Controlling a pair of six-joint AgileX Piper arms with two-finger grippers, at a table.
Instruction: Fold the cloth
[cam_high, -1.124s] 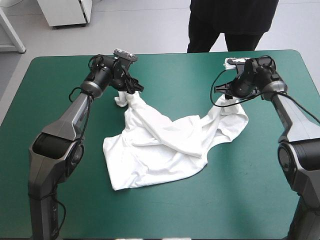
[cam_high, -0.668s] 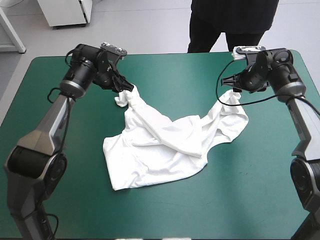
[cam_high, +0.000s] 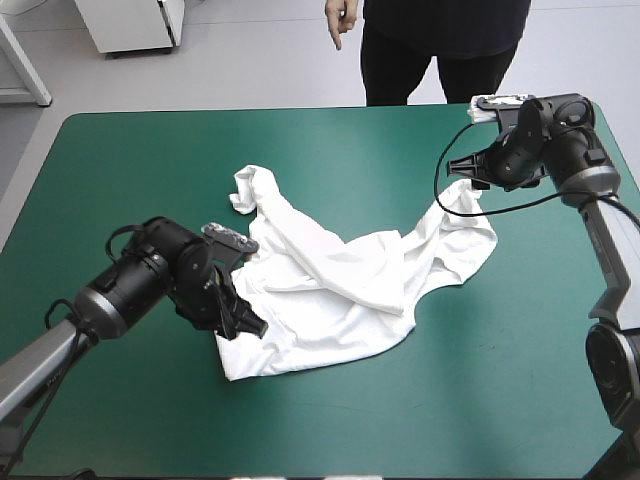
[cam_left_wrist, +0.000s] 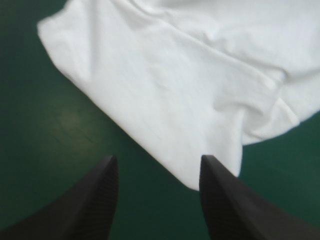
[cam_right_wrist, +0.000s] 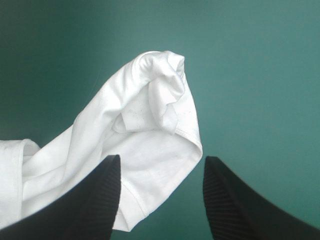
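The teal-green covered tabletop (cam_high: 120, 150) carries a crumpled white short-sleeved T-shirt (cam_high: 340, 285), lying between both arms. The left pincer (cam_high: 250, 326) stands apart, a hem corner just ahead between its black fingers (cam_left_wrist: 95, 200). Only the right wrist view shows the right pincer (cam_right_wrist: 162, 159) apart too, a bunched sleeve just ahead.

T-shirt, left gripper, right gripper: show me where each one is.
T-shirt (cam_high: 340, 285): high view, middle of the white cloth.
left gripper (cam_left_wrist: 158, 159): left wrist view, midway between its open fingers.
right gripper (cam_right_wrist: 161, 158): right wrist view, midway between its open fingers.
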